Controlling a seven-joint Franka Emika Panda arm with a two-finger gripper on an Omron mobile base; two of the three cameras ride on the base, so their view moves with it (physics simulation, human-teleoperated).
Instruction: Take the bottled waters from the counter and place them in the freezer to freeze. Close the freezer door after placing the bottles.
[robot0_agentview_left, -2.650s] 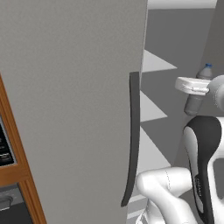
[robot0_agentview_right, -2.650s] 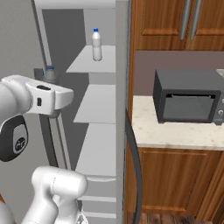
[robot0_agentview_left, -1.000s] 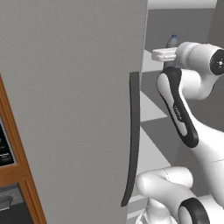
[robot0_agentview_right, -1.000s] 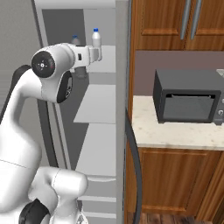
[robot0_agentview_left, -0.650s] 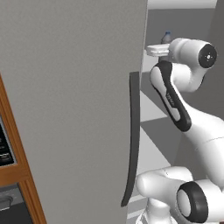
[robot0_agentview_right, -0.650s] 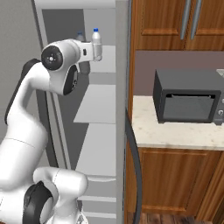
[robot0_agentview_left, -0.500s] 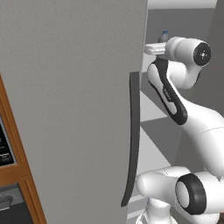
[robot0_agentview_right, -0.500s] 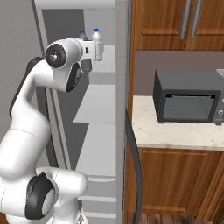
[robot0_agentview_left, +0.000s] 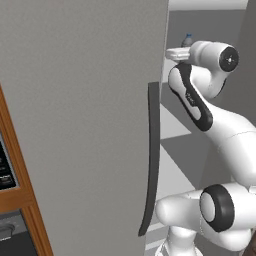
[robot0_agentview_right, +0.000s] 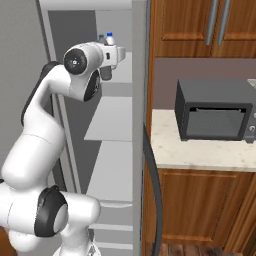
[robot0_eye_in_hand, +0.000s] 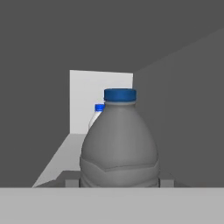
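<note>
Gripper (robot0_eye_in_hand: 119, 183) closed on smoky grey bottle (robot0_eye_in_hand: 119, 146), apparently over freezer shelf (robot0_eye_in_hand: 61, 159), whitish bottle (robot0_eye_in_hand: 97, 114) behind.

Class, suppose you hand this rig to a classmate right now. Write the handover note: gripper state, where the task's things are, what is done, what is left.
Gripper: shut on the smoky grey bottle, held upright at the top shelf level, inside the freezer.
Whitish-clear bottle: stands on that top shelf, behind the grey one.
Freezer door: wide open.
Done: first bottle is in; second has been carried into the compartment.
Left: set the grey bottle down on the shelf, let go, pull the arm out, then shut the door.
</note>
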